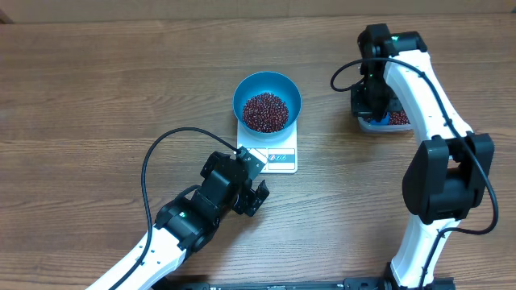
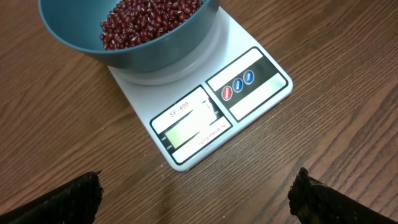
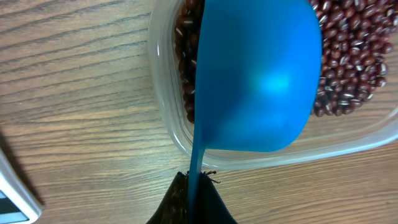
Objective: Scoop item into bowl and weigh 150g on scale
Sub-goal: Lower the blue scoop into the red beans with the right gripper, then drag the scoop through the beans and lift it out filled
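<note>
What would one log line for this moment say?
bowl: on scale, holds beans | left gripper: open, empty, near scale | right gripper: shut on scoop, at tub

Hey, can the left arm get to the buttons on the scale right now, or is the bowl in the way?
Probably yes. The left gripper is open and sits just off the display edge of the scale, with nothing between them. The bowl sits farther back and leaves the buttons uncovered.
</note>
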Controlling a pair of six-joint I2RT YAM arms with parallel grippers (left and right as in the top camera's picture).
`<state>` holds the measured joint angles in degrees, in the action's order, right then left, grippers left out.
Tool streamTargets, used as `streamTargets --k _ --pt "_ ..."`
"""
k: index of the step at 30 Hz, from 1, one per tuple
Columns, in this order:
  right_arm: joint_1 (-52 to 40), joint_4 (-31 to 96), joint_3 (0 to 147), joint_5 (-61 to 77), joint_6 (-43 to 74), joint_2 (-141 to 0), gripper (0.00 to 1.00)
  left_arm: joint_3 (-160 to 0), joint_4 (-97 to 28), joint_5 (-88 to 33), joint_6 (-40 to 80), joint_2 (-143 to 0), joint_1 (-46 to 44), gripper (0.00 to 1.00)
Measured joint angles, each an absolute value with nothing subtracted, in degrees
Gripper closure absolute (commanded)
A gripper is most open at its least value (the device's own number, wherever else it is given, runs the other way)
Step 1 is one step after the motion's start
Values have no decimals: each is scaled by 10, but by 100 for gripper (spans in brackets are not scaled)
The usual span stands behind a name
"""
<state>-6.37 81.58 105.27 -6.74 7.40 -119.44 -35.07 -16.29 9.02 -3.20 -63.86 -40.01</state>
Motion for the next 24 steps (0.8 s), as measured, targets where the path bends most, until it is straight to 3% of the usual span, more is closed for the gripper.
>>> streamTargets --k 24 --pt "24 825 1053 103 -59 -1195 96 -351 -163 90 -32 -639 -400 0"
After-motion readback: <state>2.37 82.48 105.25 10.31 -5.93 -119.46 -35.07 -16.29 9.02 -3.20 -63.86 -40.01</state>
